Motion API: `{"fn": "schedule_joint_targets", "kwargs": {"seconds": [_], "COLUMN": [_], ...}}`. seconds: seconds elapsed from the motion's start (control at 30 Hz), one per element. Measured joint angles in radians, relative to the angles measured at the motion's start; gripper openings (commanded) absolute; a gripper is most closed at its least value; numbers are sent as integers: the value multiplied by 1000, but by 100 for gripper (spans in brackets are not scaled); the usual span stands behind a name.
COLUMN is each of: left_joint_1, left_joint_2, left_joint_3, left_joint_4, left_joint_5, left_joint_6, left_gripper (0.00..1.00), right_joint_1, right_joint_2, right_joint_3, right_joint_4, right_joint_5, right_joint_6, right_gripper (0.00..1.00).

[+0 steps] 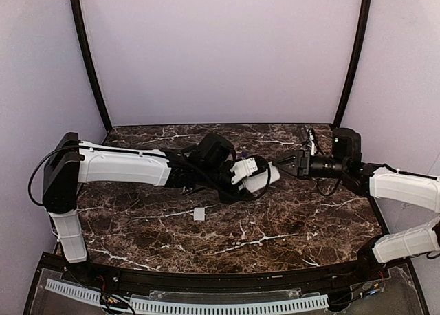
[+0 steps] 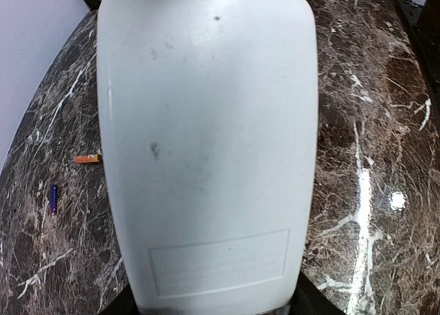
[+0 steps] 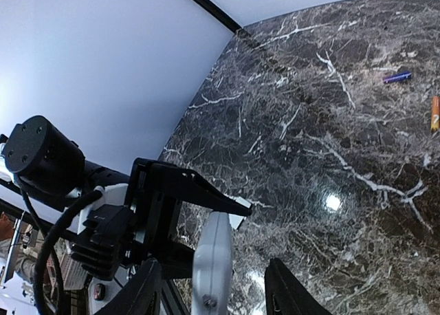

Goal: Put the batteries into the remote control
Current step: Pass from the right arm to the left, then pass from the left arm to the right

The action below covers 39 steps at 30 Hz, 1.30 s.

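Observation:
My left gripper is shut on the white remote control and holds it above the table's middle. In the left wrist view the remote's plain white back fills the middle of the frame, with only the dark finger edges of my left gripper showing at the bottom corners. My right gripper is open at the remote's free end. In the right wrist view the remote stands edge-on between my right gripper's fingers, apart from both. The orange battery and the blue battery lie on the marble. Both batteries also show in the right wrist view, the orange one and the blue one.
A small white square cover plate lies on the dark marble table in front of the left arm. It also shows in the right wrist view. Black frame posts stand at the back corners against lilac walls.

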Motion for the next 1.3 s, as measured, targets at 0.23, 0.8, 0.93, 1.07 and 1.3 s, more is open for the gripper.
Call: {"fn": "schedule_joint_targets", "kwargs": {"seconds": [0.23,0.8,0.93,1.07,1.3], "left_joint_1": [2,-20,-25,-27,-29], "left_joint_2": [-30,-29,-24,-14,-8], "left_joint_3": [-9,14,29,45,56], "left_joint_4": [-41,-148,-151,-159,-178], "left_joint_5": [129,124,101,79,51], "left_joint_6": [176,326,340,351,348], "left_gripper": [20,20,20,20,46], "right_joint_1": [-3,26,53,69,74], "right_joint_2": [5,119,151,162,166], "right_joint_3": [52,130,138,146,155], "right_joint_4": [-192,-400,-426,-448,-467], "right_joint_5": [-160,-302,-303,-296,-242], "right_joint_6": [-83,-195,-212,-225,-257], "right_gripper": [53,37,37,20,0]}}
